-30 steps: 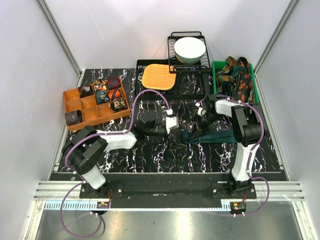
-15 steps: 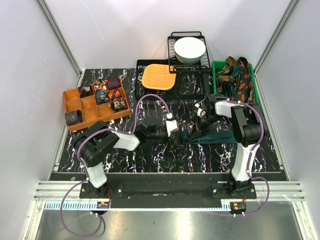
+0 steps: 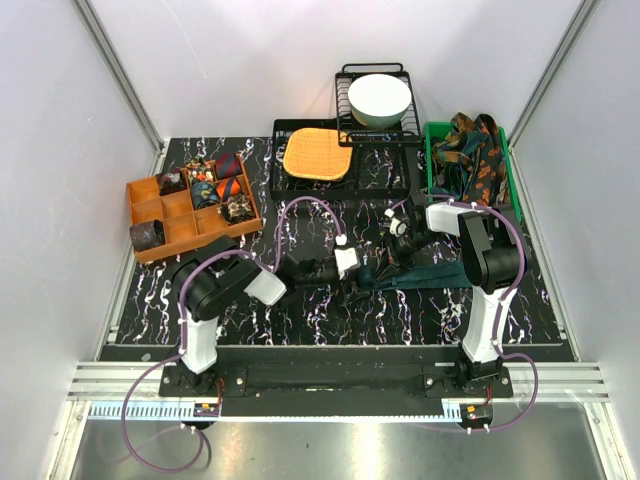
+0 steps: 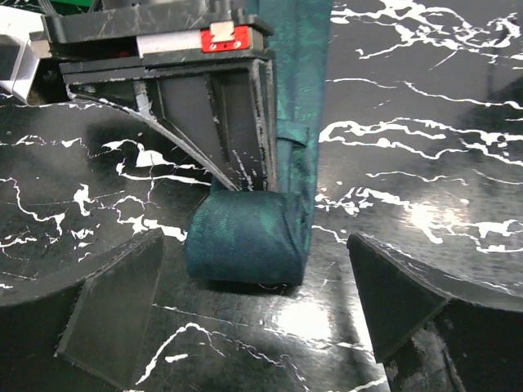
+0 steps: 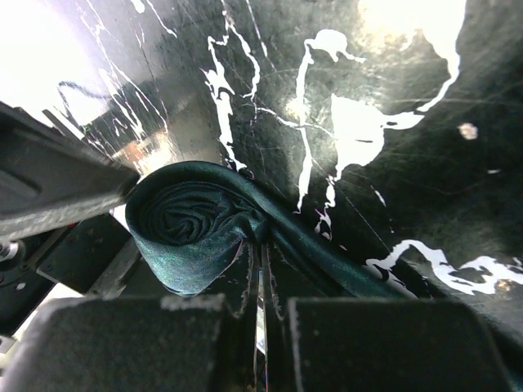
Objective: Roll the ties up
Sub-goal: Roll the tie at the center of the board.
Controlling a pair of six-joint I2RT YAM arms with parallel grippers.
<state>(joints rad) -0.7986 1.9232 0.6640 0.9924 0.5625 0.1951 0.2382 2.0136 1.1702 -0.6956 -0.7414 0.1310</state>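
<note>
Black white-veined marble bench (image 3: 400,320): the left gripper (image 4: 257,306) stands spread wide either side of the coiled end of the plain dark teal fabric necktie (image 4: 245,245), near the bench's middle; the right gripper (image 5: 261,302) pinches its flat strip just beside the coil

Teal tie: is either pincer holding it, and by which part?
The right pincer pinches the teal tie on the flat strip just beside its coil; the left pincer stands open around the coil, gripping nothing.
</note>
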